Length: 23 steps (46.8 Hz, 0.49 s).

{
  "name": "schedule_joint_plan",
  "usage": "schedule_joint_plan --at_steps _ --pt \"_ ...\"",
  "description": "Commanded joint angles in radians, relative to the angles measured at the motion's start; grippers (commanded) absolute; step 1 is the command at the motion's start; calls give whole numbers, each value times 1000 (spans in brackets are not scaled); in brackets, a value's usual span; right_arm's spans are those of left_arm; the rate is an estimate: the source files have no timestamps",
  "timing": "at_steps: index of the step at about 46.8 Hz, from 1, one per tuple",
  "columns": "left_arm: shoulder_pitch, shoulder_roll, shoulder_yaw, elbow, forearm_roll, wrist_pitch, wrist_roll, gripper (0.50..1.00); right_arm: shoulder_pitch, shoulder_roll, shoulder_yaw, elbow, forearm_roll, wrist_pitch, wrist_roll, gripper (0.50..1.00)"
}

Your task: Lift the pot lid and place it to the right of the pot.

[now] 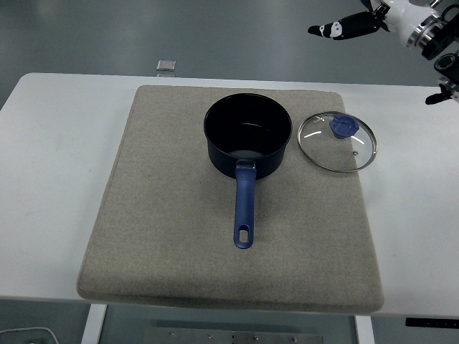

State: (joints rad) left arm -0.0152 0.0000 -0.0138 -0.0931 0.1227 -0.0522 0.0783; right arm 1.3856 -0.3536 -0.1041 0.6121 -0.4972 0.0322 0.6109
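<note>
- Glass pot lid with blue knob lies flat on the grey mat, just right of the open dark-blue saucepan.
- Right robot hand hovers above the bench's far right corner, fingers extended, empty.

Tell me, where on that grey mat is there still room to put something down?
The mat is bare left of the pot and along its whole near half, either side of the blue handle. The far right corner is crowded: the glass lid lies there beside the pot.
</note>
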Motion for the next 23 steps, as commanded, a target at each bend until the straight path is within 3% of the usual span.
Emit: schedule_joint_plan --at_steps 1,23 --pt "0 0 0 1 0 0 0 1000 -13 5 0 -2 22 0 0 911" --pt "0 0 0 0 0 0 0 1000 -56 19 0 -3 269 18 0 911"
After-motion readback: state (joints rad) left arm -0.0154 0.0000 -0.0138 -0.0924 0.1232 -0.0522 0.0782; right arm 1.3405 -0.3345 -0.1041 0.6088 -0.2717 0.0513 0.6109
